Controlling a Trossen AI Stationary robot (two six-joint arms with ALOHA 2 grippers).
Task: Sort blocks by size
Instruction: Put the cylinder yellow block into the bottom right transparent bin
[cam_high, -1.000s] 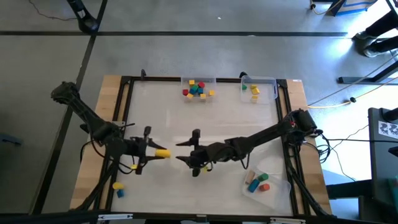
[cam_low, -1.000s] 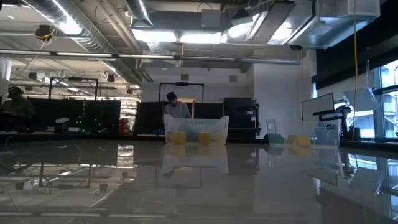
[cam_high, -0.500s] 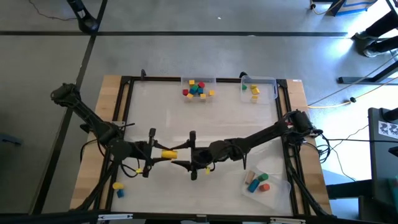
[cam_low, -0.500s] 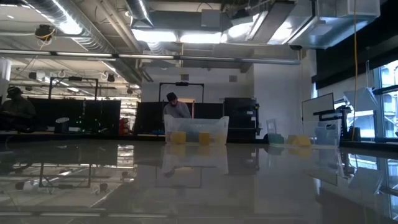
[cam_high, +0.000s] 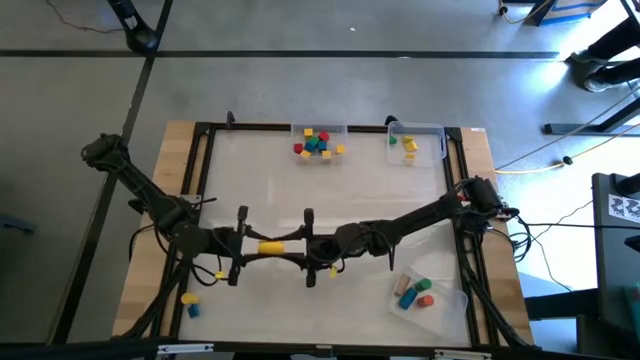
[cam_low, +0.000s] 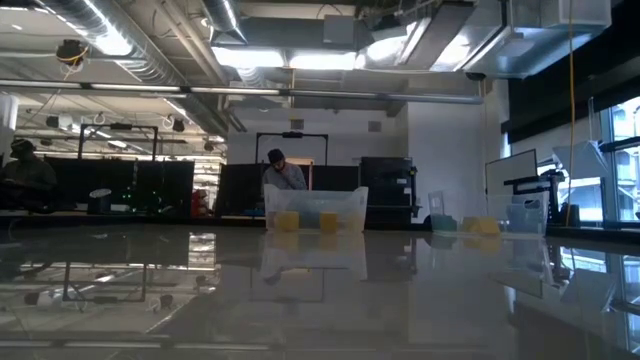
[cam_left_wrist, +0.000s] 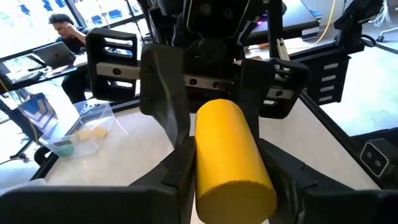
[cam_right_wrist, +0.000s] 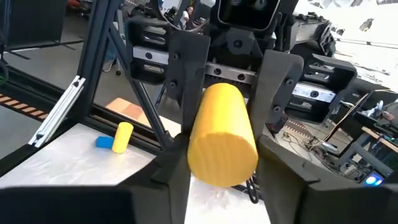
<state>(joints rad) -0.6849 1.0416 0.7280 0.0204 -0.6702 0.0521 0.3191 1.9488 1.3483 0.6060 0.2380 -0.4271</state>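
Midway over the tabletop (cam_high: 330, 190), a yellow cylinder (cam_high: 271, 247) spans between both arms. Left gripper (cam_high: 252, 247) jaws pinch one end, and right gripper (cam_high: 296, 250) jaws close around the other.

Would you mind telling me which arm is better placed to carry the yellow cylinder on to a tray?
Probably the right: its end effector meets the left end effector at the yellow cylinder, and the near tray lies on its side.
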